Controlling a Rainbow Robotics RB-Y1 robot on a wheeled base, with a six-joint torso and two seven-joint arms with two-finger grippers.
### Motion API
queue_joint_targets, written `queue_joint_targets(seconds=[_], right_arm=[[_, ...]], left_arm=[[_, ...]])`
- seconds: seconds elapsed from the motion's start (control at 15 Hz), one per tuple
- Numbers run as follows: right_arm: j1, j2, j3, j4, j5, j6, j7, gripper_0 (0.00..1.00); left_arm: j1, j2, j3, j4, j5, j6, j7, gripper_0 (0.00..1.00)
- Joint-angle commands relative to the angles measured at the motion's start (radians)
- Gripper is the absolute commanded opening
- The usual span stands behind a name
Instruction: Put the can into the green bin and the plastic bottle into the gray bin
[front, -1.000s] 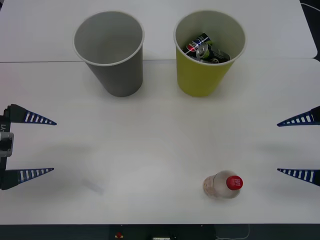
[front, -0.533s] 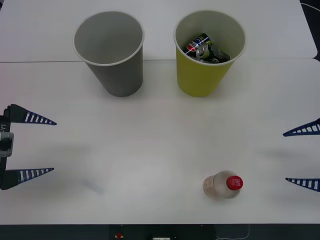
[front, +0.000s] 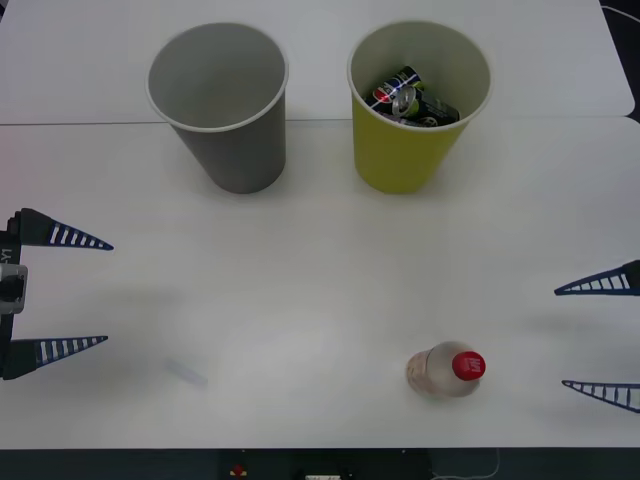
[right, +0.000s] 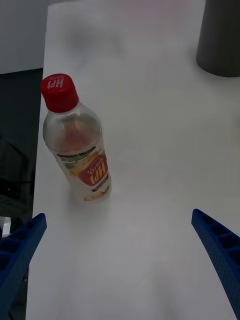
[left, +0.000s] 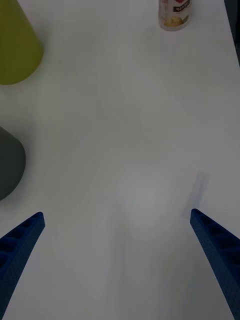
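We see the white worktop (front: 320, 290) w/ two bins at the top of the front frame: gray bin (front: 222, 110) upper left of centre, green bin (front: 415, 110) upper right of centre, standing upright side by side, apart from each other. Gray bin looks empty inside. Green bin holds cans (front: 410, 97), dark w/ red and green print, lying tilted in the bottom.

Bottle (front: 447, 369) stands upright at lower right of the front frame, near the worktop's front edge, red cap on, well apart from both bins. In the right wrist view we get it close: clear body, red cap, label w/ red and yellow print, nothing touching it.

Right pincer (front: 598, 338) sits at the right edge of the front frame, just right of the bottle, fingers spread wide, holding nothing. In its wrist view the bottle (right: 75, 142) stands ahead of the spread blue fingers (right: 217, 247), nearer one of them, w/ the gray bin's base (right: 220, 37) farther off.

Left pincer (front: 60, 292) at the left edge, mid-height, also wide open and empty, well apart from bins and bottle. Its wrist view shows green bin (left: 15, 47), gray bin (left: 9, 162) and the bottle's lower part (left: 176, 15) far across the worktop.
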Motion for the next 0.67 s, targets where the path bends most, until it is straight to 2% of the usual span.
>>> queue_joint_targets(seconds=[0.07,0.27,0.47,0.67], right_arm=[[-0.006,0.004,0.056,0.049,-0.053,0.0,0.093,1.0],[-0.041,0.024,0.136,0.129,-0.113,-0.017,0.191,1.0],[-0.095,0.081,0.173,0.227,-0.116,-0.092,0.222,1.0],[-0.127,0.122,0.213,0.287,-0.115,-0.114,0.242,1.0]], left_arm=[[0.0,0.0,0.0,0.0,0.0,0.0,0.0,1.0],[0.0,0.0,0.0,0.0,0.0,0.0,0.0,1.0],[0.0,0.0,0.0,0.0,0.0,0.0,0.0,1.0],[0.0,0.0,0.0,0.0,0.0,0.0,0.0,1.0]])
